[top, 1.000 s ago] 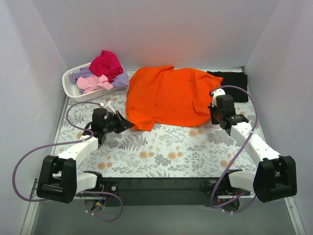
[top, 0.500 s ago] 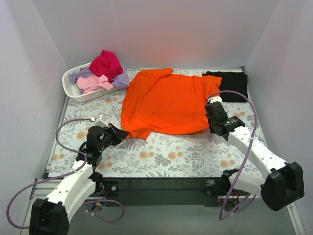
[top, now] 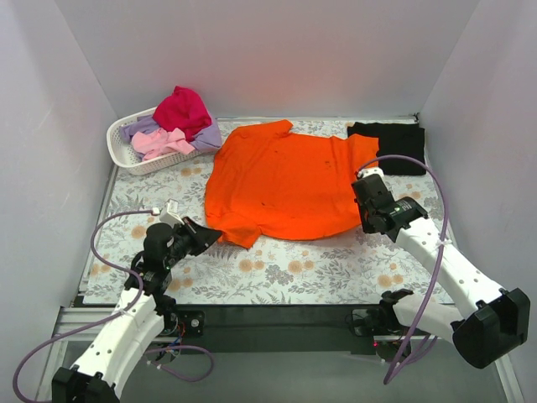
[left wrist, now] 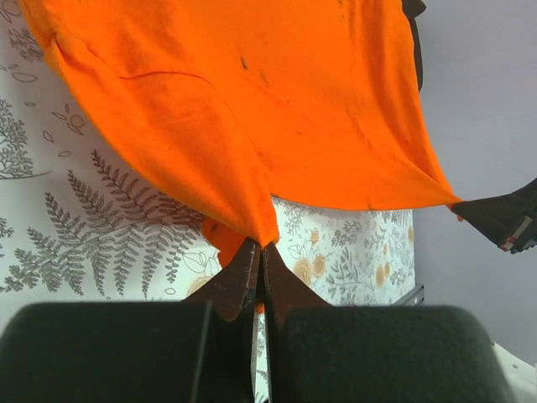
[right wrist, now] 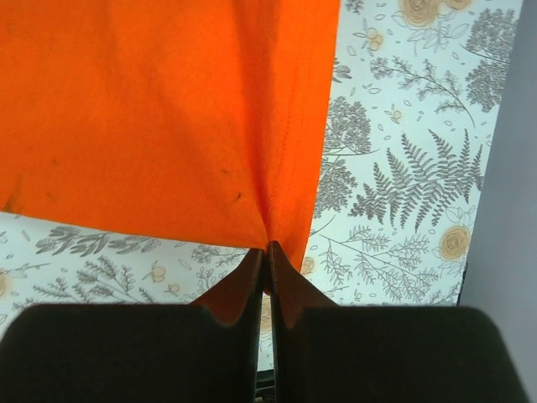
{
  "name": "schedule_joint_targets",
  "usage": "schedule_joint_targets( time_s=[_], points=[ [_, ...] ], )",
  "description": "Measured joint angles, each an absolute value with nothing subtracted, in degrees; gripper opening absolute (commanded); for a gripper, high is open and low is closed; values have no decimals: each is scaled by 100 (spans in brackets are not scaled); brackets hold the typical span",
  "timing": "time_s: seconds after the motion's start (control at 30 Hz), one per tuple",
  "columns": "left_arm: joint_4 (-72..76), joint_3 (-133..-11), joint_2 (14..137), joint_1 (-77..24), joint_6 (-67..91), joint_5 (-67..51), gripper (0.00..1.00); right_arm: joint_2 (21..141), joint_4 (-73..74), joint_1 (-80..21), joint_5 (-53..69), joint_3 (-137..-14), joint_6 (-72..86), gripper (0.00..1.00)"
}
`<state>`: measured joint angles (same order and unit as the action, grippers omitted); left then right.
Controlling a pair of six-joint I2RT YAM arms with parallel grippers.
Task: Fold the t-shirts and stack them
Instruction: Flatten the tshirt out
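Note:
The orange t-shirt (top: 285, 180) lies spread over the middle of the table, stretched between both arms. My left gripper (top: 211, 233) is shut on its near left corner, and the left wrist view shows the orange cloth (left wrist: 252, 126) pinched between the closed jaws of that gripper (left wrist: 261, 245). My right gripper (top: 359, 199) is shut on the shirt's right edge; in the right wrist view the orange cloth (right wrist: 168, 117) bunches into the tips of the gripper (right wrist: 268, 248). A black t-shirt (top: 390, 136) lies folded at the back right. Magenta (top: 182, 109), pink (top: 159, 143) and lavender (top: 205, 134) t-shirts are heaped in the basket.
The white slotted basket (top: 122, 147) stands at the back left. The grey floral table cloth (top: 294, 260) covers the table. White walls close in the left, back and right sides. A black bar (top: 277, 317) runs along the near edge between the arm bases.
Both arms drew back toward the near edge with the orange shirt held. The shirt has been pulled flatter and nearer, and more of the black shirt now shows.

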<state>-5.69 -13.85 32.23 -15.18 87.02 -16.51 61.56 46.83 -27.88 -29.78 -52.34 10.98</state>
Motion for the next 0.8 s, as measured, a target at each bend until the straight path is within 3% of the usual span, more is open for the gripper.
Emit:
schedule_joint_targets(
  time_s=[0.13,0.27,0.3,0.37,0.4,0.47,0.53,0.6,0.8],
  points=[
    [-744,-1385,3050,-1559,8794,-1754,0,6243,4910,-3081,-2884,-5393,1238,1],
    [-947,-1387,2869,-1623,8862,-1811,39,6305,5146,-3334,-2814,-5527,1406,1],
    [-1017,-1393,2840,-1640,8862,-1822,58,6331,5218,-3382,-2814,-5566,1470,7],
    [-1192,-1435,2799,-1675,8906,-1835,89,6392,5363,-3470,-2853,-5647,1632,20],
    [-1302,-1476,2777,-1684,8919,-1824,93,6423,5457,-3505,-2895,-5684,1699,30],
    [-1562,-1603,2716,-1710,8993,-1734,93,6449,5627,-3553,-3009,-5745,1839,38],
    [-1796,-1785,2633,-1712,8993,-1570,93,6453,5787,-3579,-3146,-5826,1955,55],
    [-1979,-2040,2543,-1712,8945,-1337,94,6451,5892,-3588,-3371,-5942,2021,64],
    [-1601,-2504,3107,-1712,8711,-858,94,6455,5369,-3588,-3870,-6104,1743,74]
  ],
)
